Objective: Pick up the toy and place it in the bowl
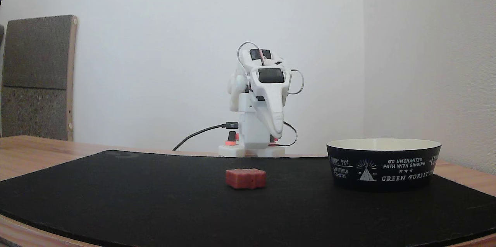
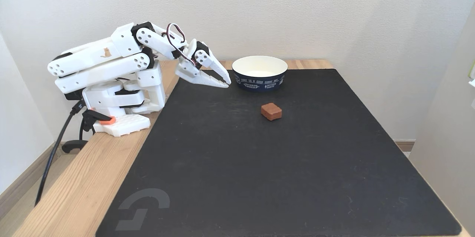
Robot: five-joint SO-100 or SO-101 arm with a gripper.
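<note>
Hand (image 2: 225, 80) closed, empty, above mat (image 2: 259, 162).

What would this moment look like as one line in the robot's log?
gripper: shut, empty, above mat | toy: on mat, untouched | bowl: empty | stage: pick not started

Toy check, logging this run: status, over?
Gripper shut, empty, above mat. Toy on black mat, outside bowl. Path clear.

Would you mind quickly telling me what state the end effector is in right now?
End effector: closed, holding nothing; it hangs above the black mat, apart from the red toy block.
</note>
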